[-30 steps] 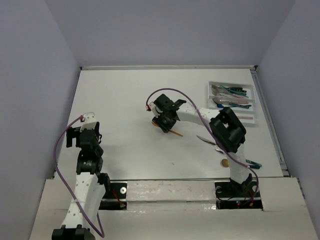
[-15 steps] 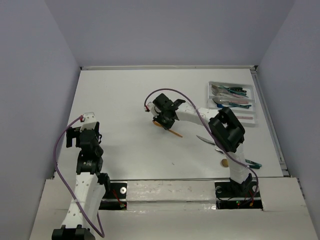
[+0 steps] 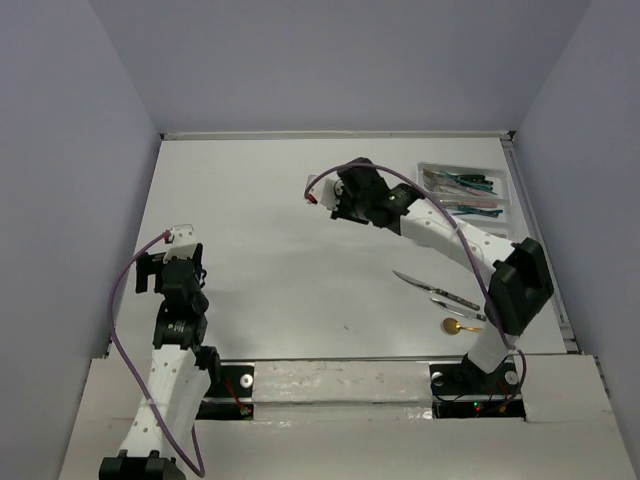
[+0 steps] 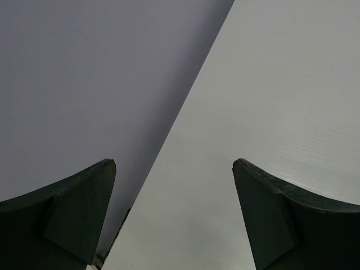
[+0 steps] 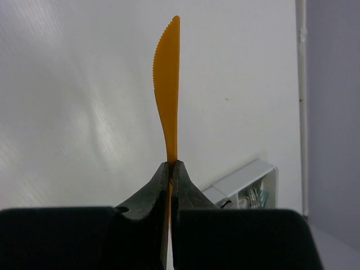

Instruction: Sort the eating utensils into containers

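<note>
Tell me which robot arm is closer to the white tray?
Right. Its end effector, gripping an orange knife, is just left of the tray; the left end effector sits far across the table.

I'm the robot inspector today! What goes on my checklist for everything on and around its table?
Surface: white table, no spills seen.
Job's things: orange knife held in a gripper; white tray with utensils inside; silver knife and gold spoon loose by the right arm's base.
Clutter: nothing seen.
Grippers: right gripper shut on the orange knife; left gripper open, empty.
Cables: purple cables, one looping along each arm.
Surroundings: plain grey walls.
</note>
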Controlling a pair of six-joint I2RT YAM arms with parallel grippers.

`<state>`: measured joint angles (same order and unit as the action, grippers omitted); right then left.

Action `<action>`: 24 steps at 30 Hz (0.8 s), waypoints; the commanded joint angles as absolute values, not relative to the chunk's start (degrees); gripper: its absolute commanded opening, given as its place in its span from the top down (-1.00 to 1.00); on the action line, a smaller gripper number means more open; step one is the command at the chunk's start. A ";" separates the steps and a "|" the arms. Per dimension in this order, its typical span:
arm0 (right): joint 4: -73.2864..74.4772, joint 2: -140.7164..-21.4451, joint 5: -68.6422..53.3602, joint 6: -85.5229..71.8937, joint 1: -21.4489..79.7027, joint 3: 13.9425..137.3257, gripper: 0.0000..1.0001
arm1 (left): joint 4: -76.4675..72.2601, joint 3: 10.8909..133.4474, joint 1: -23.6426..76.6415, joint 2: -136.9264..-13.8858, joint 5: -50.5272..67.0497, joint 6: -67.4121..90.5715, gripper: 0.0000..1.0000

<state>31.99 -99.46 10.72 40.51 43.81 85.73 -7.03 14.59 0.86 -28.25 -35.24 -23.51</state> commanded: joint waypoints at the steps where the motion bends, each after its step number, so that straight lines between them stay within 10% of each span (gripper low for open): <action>1: 29.97 -97.30 10.91 55.37 33.16 83.76 1.00 | -9.49 14.33 2.37 -26.98 -37.26 -23.73 -0.98; 24: 26.55 -90.35 -2.64 85.17 2.11 60.73 1.00 | -10.46 13.54 7.29 -25.66 -39.90 -24.17 -0.98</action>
